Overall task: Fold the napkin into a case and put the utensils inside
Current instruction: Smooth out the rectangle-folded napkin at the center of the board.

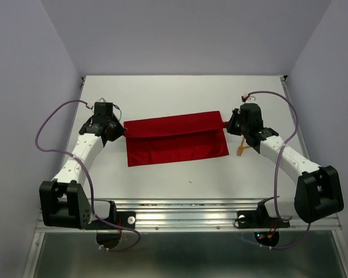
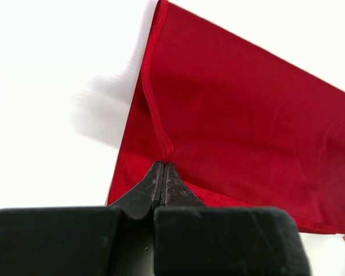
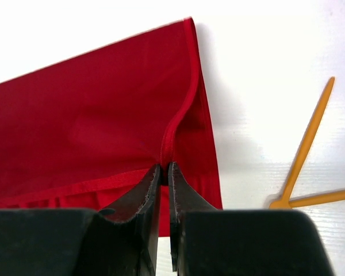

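Note:
The red napkin (image 1: 175, 139) lies mid-table, its far part doubled over toward me as a flap. My left gripper (image 1: 119, 128) is shut on the flap's left hem (image 2: 164, 150), lifting it a little. At the other side, my right gripper (image 1: 227, 123) is shut on the flap's right hem (image 3: 165, 150). Both hems rise in a ridge from the fingertips. Two thin orange utensils (image 3: 303, 154) (image 1: 241, 152) lie crossed on the table right of the napkin, partly hidden under the right arm in the top view.
White table (image 1: 180, 92) with walls on three sides. A metal rail (image 1: 185, 211) runs along the near edge between the arm bases. Purple cables loop above each arm.

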Robot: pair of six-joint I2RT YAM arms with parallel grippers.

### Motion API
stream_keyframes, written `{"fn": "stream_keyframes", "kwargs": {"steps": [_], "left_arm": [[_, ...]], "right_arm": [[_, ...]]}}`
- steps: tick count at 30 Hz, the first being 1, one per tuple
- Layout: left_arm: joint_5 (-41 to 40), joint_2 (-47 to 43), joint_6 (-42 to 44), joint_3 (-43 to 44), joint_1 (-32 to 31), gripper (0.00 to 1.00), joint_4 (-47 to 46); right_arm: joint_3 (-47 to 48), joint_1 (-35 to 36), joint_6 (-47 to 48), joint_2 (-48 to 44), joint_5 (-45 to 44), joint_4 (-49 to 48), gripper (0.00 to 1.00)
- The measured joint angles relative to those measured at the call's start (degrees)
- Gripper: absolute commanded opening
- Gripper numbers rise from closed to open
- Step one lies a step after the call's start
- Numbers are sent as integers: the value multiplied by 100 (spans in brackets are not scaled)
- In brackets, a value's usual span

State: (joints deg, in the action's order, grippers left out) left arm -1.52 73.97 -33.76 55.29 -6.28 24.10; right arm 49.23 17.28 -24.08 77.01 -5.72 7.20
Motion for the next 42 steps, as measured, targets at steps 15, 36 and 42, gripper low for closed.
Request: {"fn": "stream_keyframes", "kwargs": {"steps": [15,36,42], "left_arm": [[581,-638,-7,-901,81,0,-2],[931,-433,-236,-1740,76,0,-417],[824,-470,-236,-1705,76,0,-297]], "right_arm": [[-424,0,9,-682,236,201,1],[-1340,0,-127,-428,236,162,1],[-1340,0,-129,-514,203,190,1]]}}
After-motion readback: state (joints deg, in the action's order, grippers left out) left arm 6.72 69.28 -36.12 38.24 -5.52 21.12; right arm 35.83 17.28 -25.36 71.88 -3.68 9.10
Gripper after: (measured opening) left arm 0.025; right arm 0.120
